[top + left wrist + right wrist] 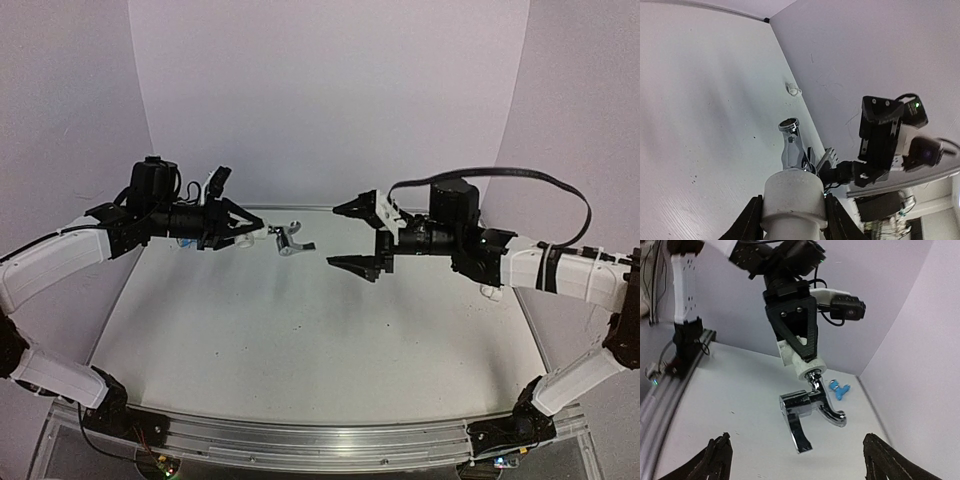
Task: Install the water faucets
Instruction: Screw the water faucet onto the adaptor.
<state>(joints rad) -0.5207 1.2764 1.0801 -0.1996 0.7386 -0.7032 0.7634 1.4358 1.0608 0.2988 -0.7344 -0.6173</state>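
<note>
we judge silver faucet (pixel 810 410) seated in fitting (pixel 802 364), left fingers (pixel 792 325) gripping fitting | right fingers (pixel 358 266) wide open, holding nothing | blue faucet (pixel 839 390) uninstalled, far-left corner of table (pixel 300 340)

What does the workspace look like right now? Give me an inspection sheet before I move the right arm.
Surface: white table, no spill seen.
Job's things: silver faucet sits in the end of a white fitting, held in the air above the table; blue faucet lies on the table by the wall, on the left arm's side.
Clutter: loose fitting on the table under the right forearm.
Grippers: left gripper shut on the white fitting; right gripper wide open, facing the silver faucet, not touching it.
Cables: black cable arcs over the right arm, off the table.
Surroundings: plain pale walls; nothing else seen.
</note>
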